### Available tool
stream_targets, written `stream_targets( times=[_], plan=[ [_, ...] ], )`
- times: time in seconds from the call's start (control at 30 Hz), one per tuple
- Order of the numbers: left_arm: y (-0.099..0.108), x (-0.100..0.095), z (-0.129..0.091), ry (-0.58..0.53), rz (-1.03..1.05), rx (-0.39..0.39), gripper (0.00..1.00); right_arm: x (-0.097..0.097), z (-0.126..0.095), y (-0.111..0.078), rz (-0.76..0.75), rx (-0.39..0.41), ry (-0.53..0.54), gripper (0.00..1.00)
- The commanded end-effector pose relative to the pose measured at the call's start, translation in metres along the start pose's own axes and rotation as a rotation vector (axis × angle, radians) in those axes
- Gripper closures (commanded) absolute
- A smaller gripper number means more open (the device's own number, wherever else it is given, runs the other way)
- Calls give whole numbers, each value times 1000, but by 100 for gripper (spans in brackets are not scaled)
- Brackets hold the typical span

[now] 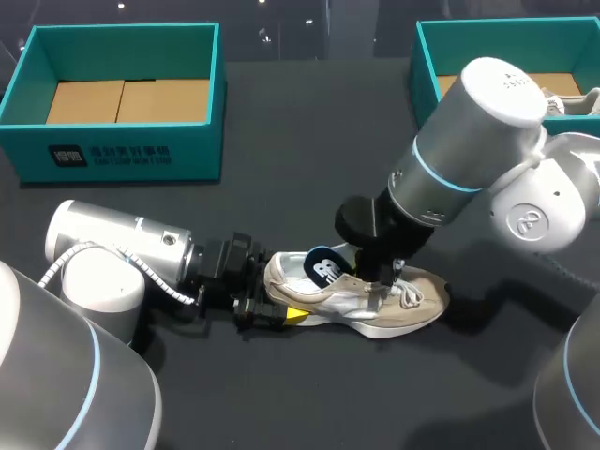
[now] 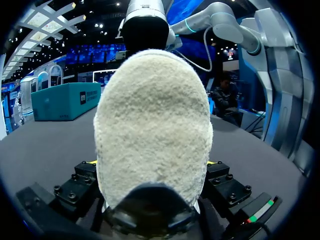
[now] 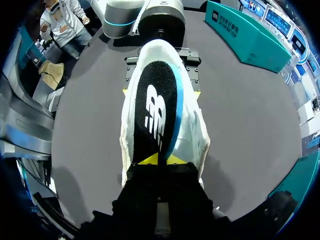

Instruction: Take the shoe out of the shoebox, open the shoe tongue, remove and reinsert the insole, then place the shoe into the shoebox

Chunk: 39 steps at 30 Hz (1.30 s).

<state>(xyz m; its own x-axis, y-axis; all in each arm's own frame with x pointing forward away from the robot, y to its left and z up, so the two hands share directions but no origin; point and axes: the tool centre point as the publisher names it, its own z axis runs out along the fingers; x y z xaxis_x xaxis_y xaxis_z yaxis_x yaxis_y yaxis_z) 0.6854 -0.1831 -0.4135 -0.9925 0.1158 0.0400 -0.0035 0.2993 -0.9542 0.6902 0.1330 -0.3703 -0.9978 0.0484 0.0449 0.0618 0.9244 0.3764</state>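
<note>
Matte dark table (image 1: pixel 309 141): left tool (image 1: pixel 277 309) clamps the fuzzy-heeled shoe (image 1: pixel 412 309), right tool (image 3: pixel 157 160) pinches its flat insole (image 3: pixel 152 110).

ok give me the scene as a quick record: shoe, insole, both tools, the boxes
shoe: upright on the table, outside both boxes
insole: black with a blue edge, partly lifted out of the shoe
left tool: shut on the shoe's heel, one finger on each side
right tool: above the shoe's opening, shut on the insole
left box: open, bare cardboard floor showing
right box: open, partly hidden by the right arm
</note>
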Motion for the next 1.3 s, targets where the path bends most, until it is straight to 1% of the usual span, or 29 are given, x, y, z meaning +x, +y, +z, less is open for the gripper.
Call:
stream_targets(
  times=[0.03, 0.13, 0.37, 0.47, 0.67, 0.83, 1.03, 1.13, 1.17, 1.2, 1.23, 1.27, 1.3],
  plan=[
    [1, 0, -1, 0, -1, -2, 100, 1, -1, -3, -35, -84, 3, 100],
    [1, 0, -1, 0, -1, -2, 100, 0, -4, 6, -71, -91, 4, 100],
    [1, 0, -1, 0, -1, -2, 100, 1, -17, 33, -171, -101, 0, 100],
    [1, 0, -1, 0, -1, -2, 100, 3, -21, 43, -198, -102, 0, 100],
    [1, 0, -1, 0, -1, -2, 100, 11, -27, 70, -281, -86, 3, 100],
    [1, 0, -1, 0, -1, -2, 100, 15, -20, 86, -324, -65, 30, 100],
    [1, 0, -1, 0, -1, -2, 100, 16, -12, 97, -339, -64, 61, 100],
    [1, 0, -1, 0, -1, -2, 100, 14, -10, 99, -331, -60, 71, 100],
    [1, 0, -1, 0, -1, -2, 100, 13, -10, 99, -323, -59, 76, 95],
    [1, 0, -1, 0, -1, -2, 100, 12, -10, 98, -317, -58, 78, 79],
    [1, 0, -1, 0, -1, -2, 100, 12, -10, 98, -312, -57, 79, 73],
    [1, 0, -1, 0, -1, -2, 100, 11, -11, 97, -301, -55, 81, 64],
    [1, 0, -1, 0, -1, -2, 100, 10, -13, 96, -292, -55, 82, 63]
  ],
)
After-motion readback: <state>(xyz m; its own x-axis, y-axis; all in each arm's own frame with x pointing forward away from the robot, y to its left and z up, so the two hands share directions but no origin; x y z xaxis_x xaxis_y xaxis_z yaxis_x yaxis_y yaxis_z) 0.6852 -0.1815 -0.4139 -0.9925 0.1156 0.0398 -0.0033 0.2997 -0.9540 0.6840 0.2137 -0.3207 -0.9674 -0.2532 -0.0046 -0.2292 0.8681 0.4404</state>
